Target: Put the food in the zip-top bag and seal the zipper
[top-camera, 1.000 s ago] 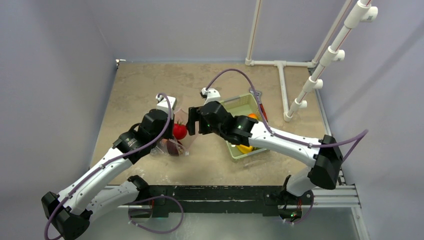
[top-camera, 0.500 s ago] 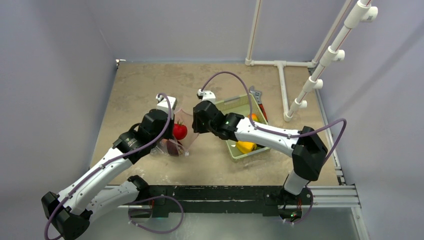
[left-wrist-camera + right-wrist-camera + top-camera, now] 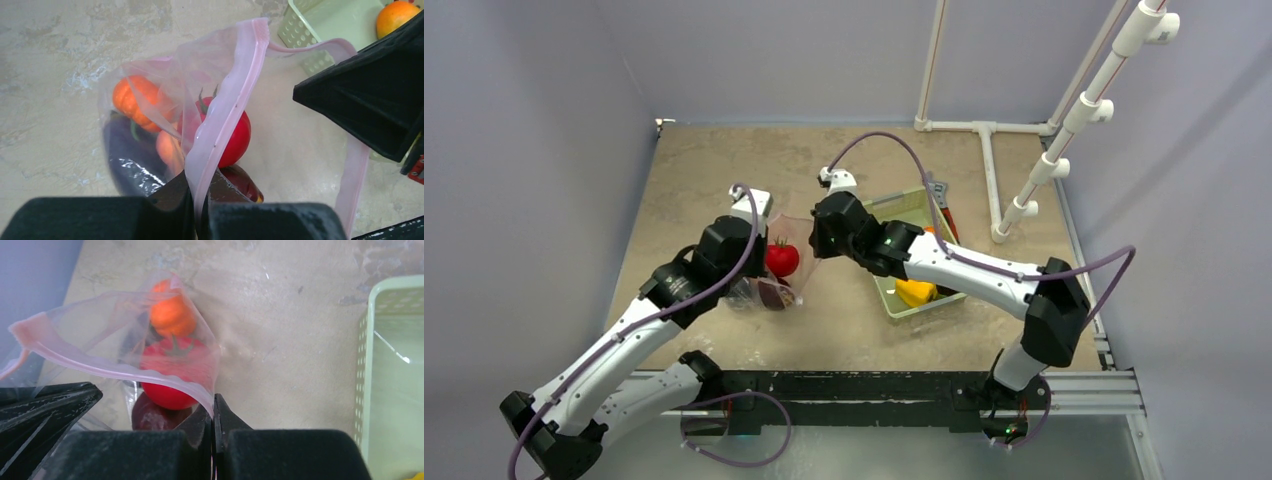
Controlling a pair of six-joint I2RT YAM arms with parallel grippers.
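Observation:
The zip-top bag [image 3: 769,285] lies between both arms, its mouth held up. My left gripper [image 3: 200,194] is shut on the pink zipper [image 3: 235,95] at the near end. The opposite corner of the zipper [image 3: 100,365] is pinched in my right gripper [image 3: 213,411]. Inside the bag sit a red tomato [image 3: 236,137], an orange piece [image 3: 131,97], a peach [image 3: 167,147], a purple eggplant [image 3: 125,157] and a dark plum [image 3: 244,182]. From above, the left gripper [image 3: 762,238] and right gripper [image 3: 816,240] flank the tomato [image 3: 782,259].
The light green basket [image 3: 902,210] stands right of the bag, under my right arm, holding a yellow pepper [image 3: 914,293] and an orange [image 3: 395,17]. A red-handled tool [image 3: 945,215] lies beside it. A white pipe frame [image 3: 989,170] occupies the back right.
My right gripper has closed from wide open onto the bag's mouth edge. The left arm has shifted slightly, still gripping the zipper.

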